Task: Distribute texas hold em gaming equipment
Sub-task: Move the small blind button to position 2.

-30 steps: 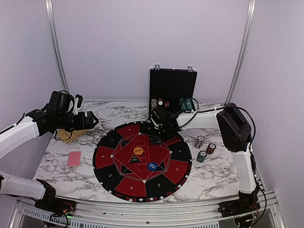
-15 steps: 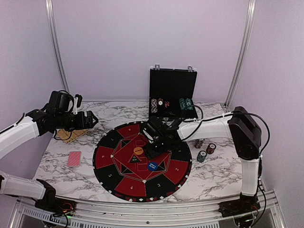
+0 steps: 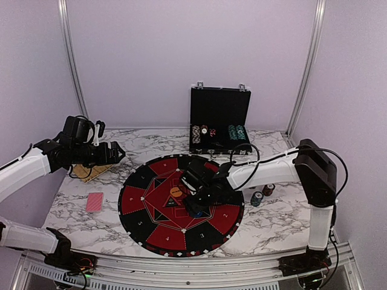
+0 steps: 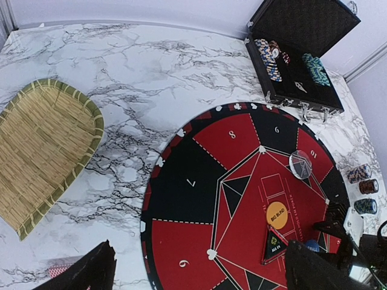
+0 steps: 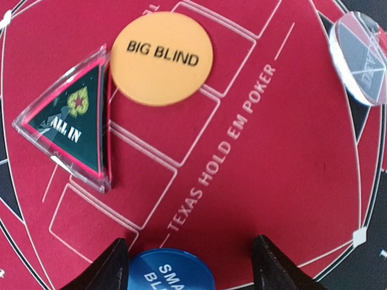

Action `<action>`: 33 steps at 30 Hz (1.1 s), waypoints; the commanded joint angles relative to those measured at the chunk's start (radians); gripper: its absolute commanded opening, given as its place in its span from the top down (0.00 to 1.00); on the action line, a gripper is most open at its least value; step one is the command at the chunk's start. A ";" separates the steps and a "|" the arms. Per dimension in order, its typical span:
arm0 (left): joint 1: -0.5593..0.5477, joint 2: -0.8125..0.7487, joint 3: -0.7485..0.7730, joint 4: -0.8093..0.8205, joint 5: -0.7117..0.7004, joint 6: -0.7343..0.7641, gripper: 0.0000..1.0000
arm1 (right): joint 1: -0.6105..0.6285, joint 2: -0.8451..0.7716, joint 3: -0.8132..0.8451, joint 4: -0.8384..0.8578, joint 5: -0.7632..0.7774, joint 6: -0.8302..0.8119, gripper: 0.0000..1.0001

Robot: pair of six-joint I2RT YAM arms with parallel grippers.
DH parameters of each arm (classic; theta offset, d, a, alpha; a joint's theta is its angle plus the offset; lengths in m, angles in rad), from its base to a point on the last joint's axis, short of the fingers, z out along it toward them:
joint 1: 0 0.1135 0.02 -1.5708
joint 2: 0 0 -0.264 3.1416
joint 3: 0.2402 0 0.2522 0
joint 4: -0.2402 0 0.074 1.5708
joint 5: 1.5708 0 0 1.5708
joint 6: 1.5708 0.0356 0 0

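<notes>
My right gripper (image 5: 190,266) is open, low over the centre of the round mat (image 3: 139,199). The blue disc (image 5: 171,272) lies between its fingers, close to the left one. The orange "BIG BLIND" disc (image 5: 161,58), an "ALL IN" triangle (image 5: 72,124) and the clear disc (image 5: 363,57) lie on the mat beyond it. My left gripper (image 4: 196,275) is open and empty, held high over the table's left side. A red-backed card (image 3: 95,202) lies left of the mat. Dark red (image 3: 268,189) and teal (image 3: 257,198) chip stacks stand right of it.
The open black case (image 3: 219,121) stands at the back with chip rows (image 3: 239,132) inside. A woven basket tray (image 4: 45,151) lies at the far left. My right arm stretches across the mat's right half and partly hides a third chip stack.
My right gripper has moved from the mat's far edge towards me to the blue disc at the centre. The left arm has not moved.
</notes>
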 commanded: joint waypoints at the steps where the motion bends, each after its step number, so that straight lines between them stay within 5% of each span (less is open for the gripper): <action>1: 0.007 0.017 -0.011 0.015 0.013 -0.010 0.01 | 0.046 -0.031 -0.032 -0.035 0.010 0.038 0.35; 33: 0.009 0.045 -0.012 0.021 0.023 -0.023 0.01 | 0.044 -0.156 -0.230 -0.034 0.094 0.141 0.49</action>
